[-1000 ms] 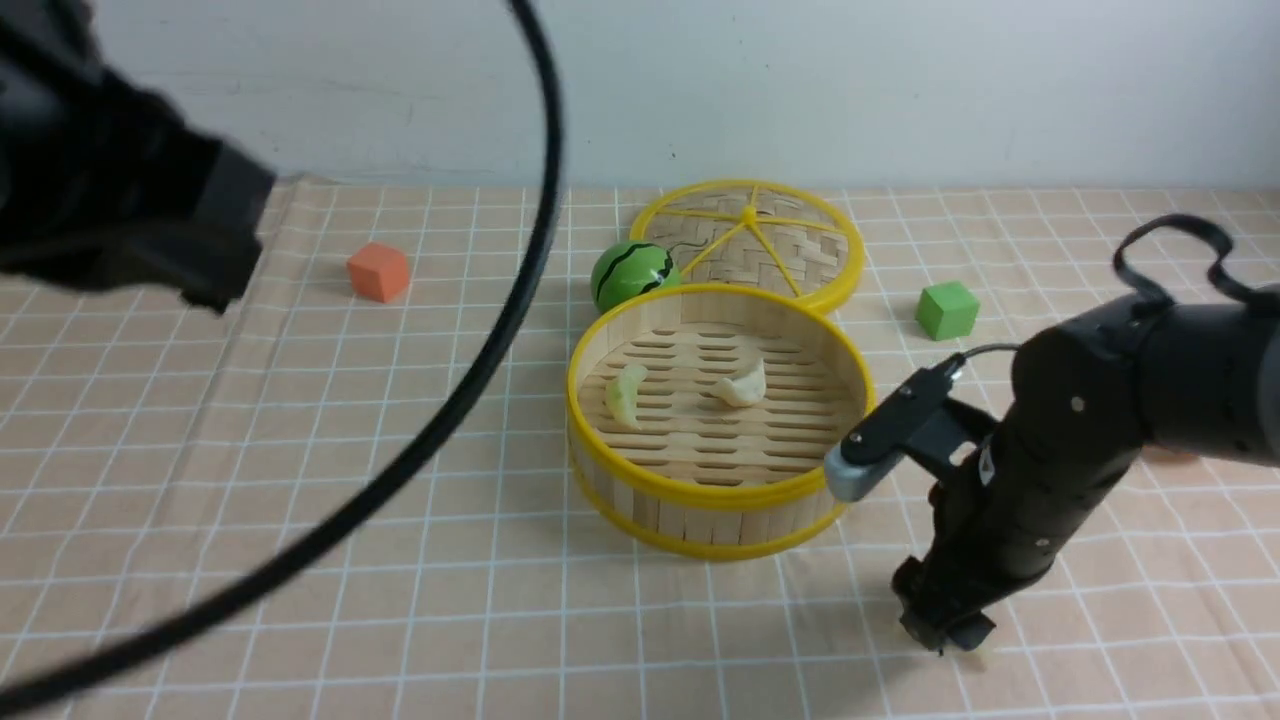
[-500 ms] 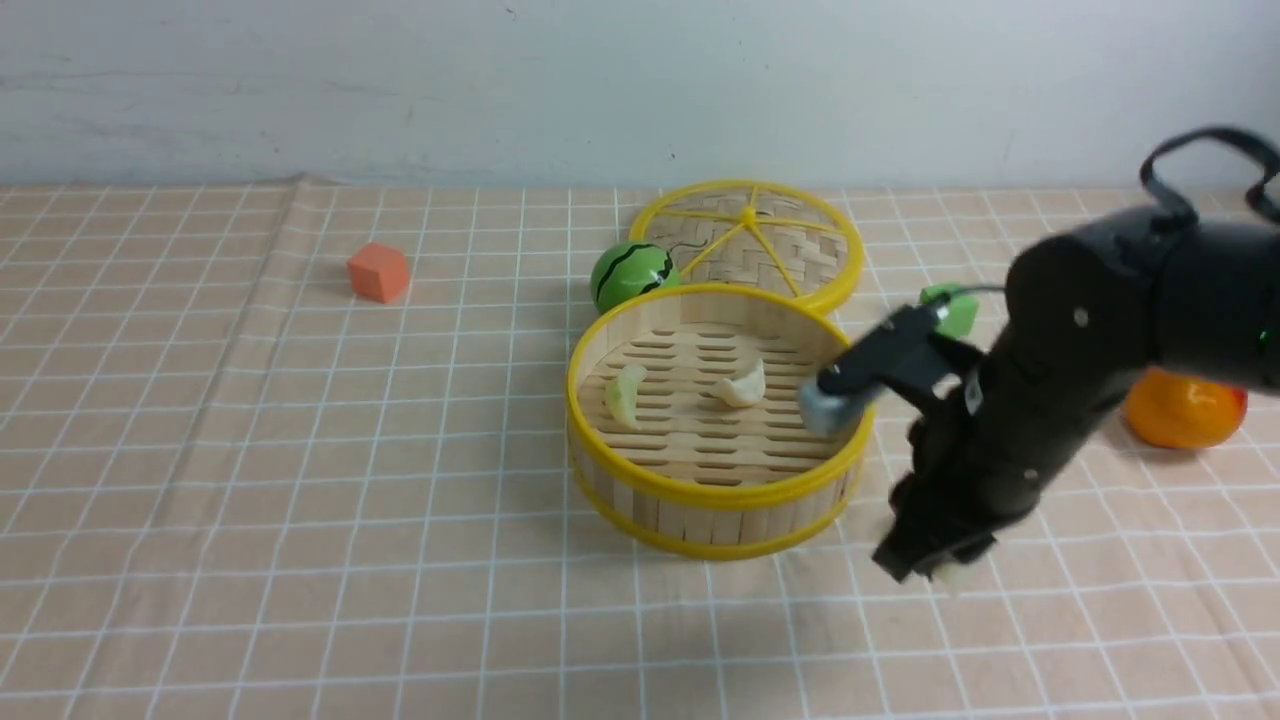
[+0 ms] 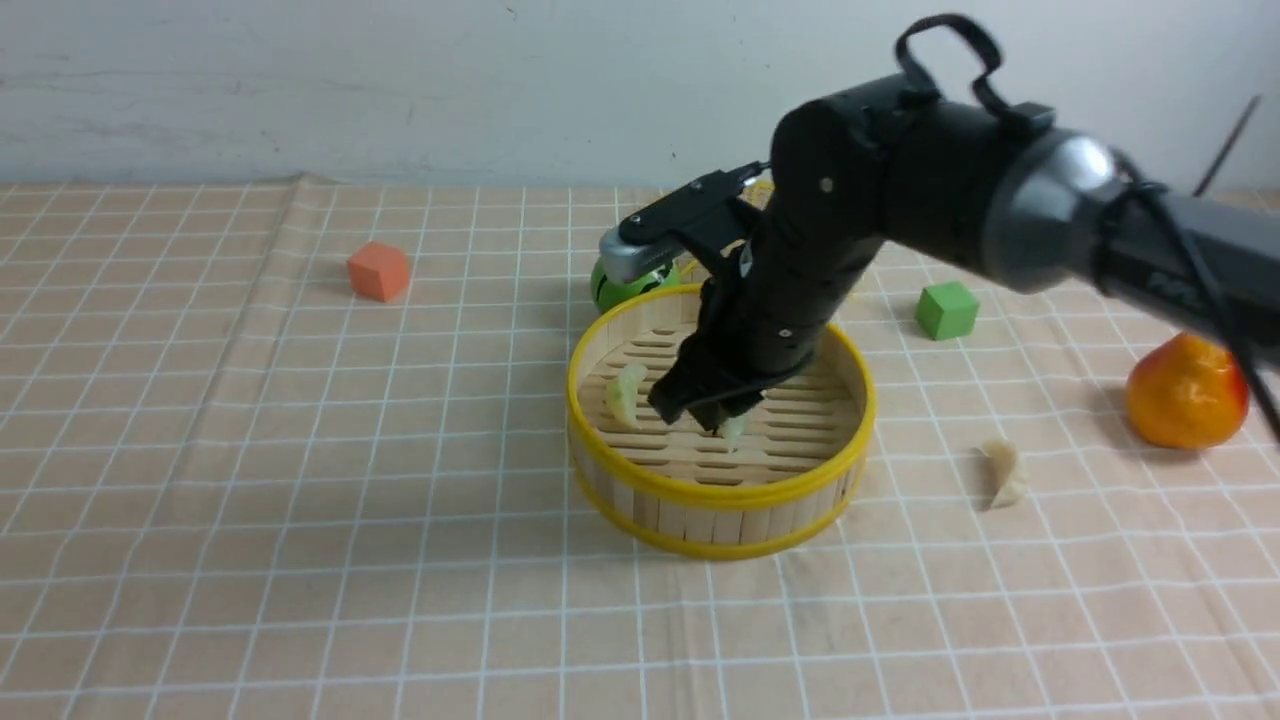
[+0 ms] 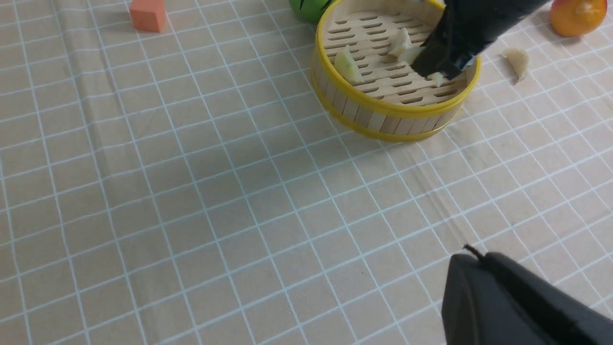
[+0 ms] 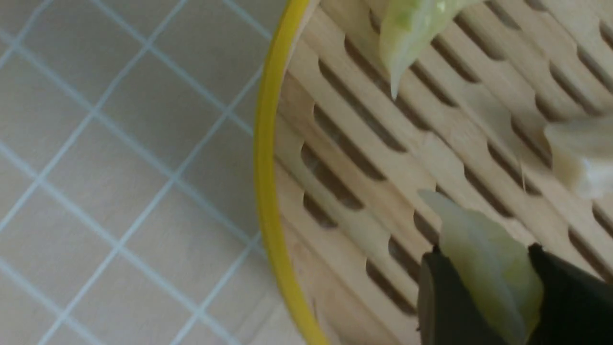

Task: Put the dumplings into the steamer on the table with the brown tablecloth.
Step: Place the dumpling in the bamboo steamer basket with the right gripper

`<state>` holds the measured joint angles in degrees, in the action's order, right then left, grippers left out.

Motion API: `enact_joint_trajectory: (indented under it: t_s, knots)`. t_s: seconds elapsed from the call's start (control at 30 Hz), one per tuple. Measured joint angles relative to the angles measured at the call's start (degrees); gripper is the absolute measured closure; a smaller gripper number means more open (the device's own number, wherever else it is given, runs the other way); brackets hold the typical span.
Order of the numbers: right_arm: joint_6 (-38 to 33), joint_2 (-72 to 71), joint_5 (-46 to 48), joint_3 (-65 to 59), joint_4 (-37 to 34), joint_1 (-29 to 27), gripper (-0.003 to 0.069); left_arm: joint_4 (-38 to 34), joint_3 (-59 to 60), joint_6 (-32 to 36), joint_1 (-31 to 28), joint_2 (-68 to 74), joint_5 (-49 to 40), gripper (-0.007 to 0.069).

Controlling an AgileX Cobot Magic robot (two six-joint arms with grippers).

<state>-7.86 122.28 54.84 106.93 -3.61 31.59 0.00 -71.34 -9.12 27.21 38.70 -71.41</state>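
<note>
The steamer stands mid-table on the brown tablecloth. My right gripper hangs just above its slatted floor, shut on a pale green dumpling; the right wrist view shows that dumpling pinched between the two black fingers. Two more dumplings lie inside, one at the left and one hidden by the arm in the front view. Another dumpling lies on the cloth to the steamer's right. My left gripper is shut and empty above bare cloth, outside the front view.
An orange cube sits far left, a green cube right of the steamer, a watermelon ball just behind it, and an orange-red fruit at the far right. The woven lid behind is mostly hidden by the arm.
My right gripper closed on a dumpling at the front right, lifted it and swung left over the steamer. The left arm has left the front view.
</note>
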Motion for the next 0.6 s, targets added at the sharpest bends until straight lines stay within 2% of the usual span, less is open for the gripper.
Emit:
enact_joint_trajectory:
  t_s: [0.13, 0.23, 0.33, 0.43, 0.6]
  knots:
    - [0.0, 5.3, 0.0, 4.0, 0.1, 0.0, 0.0442, 0.0, 0.0, 0.0, 0.0, 0.0, -0.1, 0.0638]
    - [0.6, 8.4, 0.4, 6.1, 0.1, 0.0, 0.0368, 0.0, 0.0, 0.1, 0.0, 0.0, -0.1, 0.0638]
    - [3.0, 8.6, 1.1, 7.2, 0.4, 0.0, 0.0257, 0.9, 0.0, 0.1, 0.0, 0.0, -0.1, 0.0638]
    - [4.2, 8.6, 6.6, 10.6, 1.4, 0.0, 0.0146, 2.1, 0.0, 0.2, 0.0, 0.0, -0.1, 0.0638]
    - [2.7, 5.8, 14.9, 17.1, 3.1, 0.0, 0.0082, 3.3, 0.0, 0.2, 0.0, 0.0, -0.1, 0.0638]
